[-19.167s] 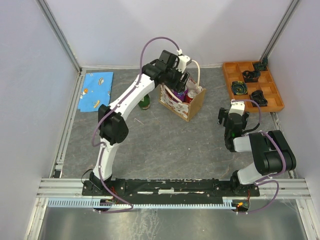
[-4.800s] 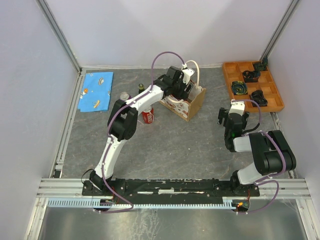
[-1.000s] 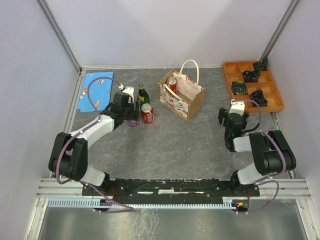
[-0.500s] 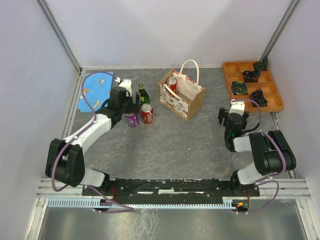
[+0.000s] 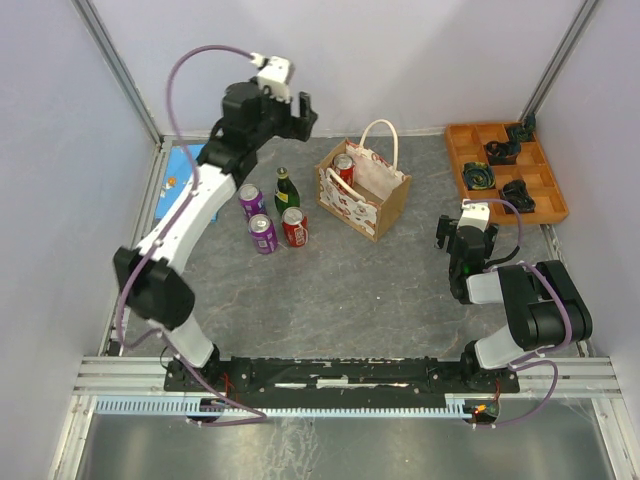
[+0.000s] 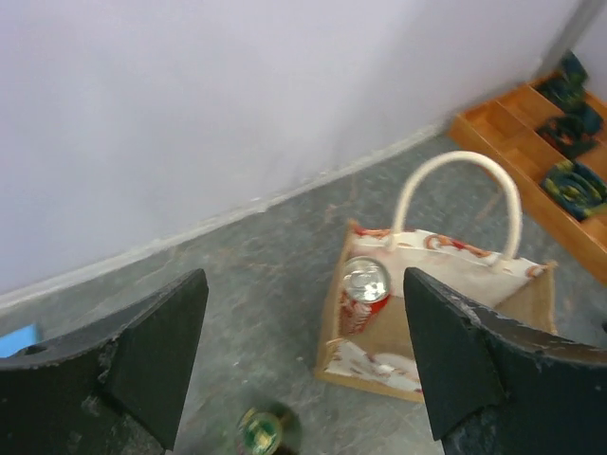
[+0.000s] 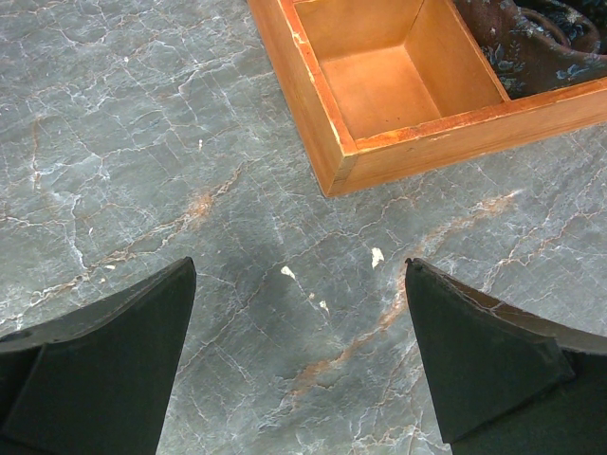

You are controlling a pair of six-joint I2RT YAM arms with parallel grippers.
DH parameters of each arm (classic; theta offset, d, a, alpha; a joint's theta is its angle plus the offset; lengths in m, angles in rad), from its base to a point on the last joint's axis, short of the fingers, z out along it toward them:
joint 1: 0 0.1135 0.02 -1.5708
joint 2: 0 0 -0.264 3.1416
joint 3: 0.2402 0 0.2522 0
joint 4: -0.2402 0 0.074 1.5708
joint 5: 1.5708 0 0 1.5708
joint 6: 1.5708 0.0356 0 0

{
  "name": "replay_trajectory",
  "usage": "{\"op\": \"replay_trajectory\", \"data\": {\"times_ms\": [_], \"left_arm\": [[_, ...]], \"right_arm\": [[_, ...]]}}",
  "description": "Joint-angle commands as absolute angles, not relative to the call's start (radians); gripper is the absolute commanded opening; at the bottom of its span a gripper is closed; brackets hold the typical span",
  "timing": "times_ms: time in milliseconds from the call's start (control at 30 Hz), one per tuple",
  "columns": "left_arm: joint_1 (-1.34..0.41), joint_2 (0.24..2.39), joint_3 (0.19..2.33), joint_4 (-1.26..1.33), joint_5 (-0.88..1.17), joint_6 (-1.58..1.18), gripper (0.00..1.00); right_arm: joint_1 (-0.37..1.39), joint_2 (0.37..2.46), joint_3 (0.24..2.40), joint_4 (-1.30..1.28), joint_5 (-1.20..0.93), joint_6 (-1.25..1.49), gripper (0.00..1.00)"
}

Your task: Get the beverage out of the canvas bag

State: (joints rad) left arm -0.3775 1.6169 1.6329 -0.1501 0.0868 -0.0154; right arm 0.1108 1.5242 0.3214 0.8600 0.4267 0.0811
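Left end effector [image 6: 303, 355], spread and empty, faces the canvas bag [image 6: 446, 263], whose wall hides part of the red can [image 6: 363, 289].

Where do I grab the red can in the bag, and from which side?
Probably best by its top, from straight above. The can stands upright against a wall of the bag; the walls cover its sides, and the handle arches beside it, not over it.

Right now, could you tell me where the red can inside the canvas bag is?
In the top view the red can stands upright at the far left end of the canvas bag, just right of the green bottle.
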Motion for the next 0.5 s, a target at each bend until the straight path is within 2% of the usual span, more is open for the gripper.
{"op": "replay_trajectory", "data": {"times_ms": [0,67,133,167,200,300,467], "left_arm": [[-0.460,1.816,1.835,-0.280,0.214,0.097,0.87],[-0.484,1.896,1.932,-0.328,0.253,0.107,0.77],[-0.509,1.966,2.006,-0.358,0.283,0.113,0.56],[-0.516,1.997,2.034,-0.367,0.290,0.114,0.48],[-0.522,2.024,2.062,-0.373,0.300,0.113,0.44],[-0.531,2.098,2.129,-0.388,0.327,0.098,0.40],[-0.539,2.200,2.199,-0.430,0.326,0.090,0.40]], "right_arm": [[0.110,1.516,0.348,0.908,0.429,0.081,0.99],[0.110,1.516,0.348,0.908,0.429,0.081,0.99],[0.110,1.517,0.348,0.909,0.429,0.081,0.99],[0.110,1.516,0.348,0.908,0.429,0.081,0.99],[0.110,1.516,0.348,0.908,0.429,0.080,0.99],[0.109,1.517,0.347,0.909,0.428,0.080,0.99],[0.110,1.517,0.348,0.908,0.429,0.080,0.99]]}}
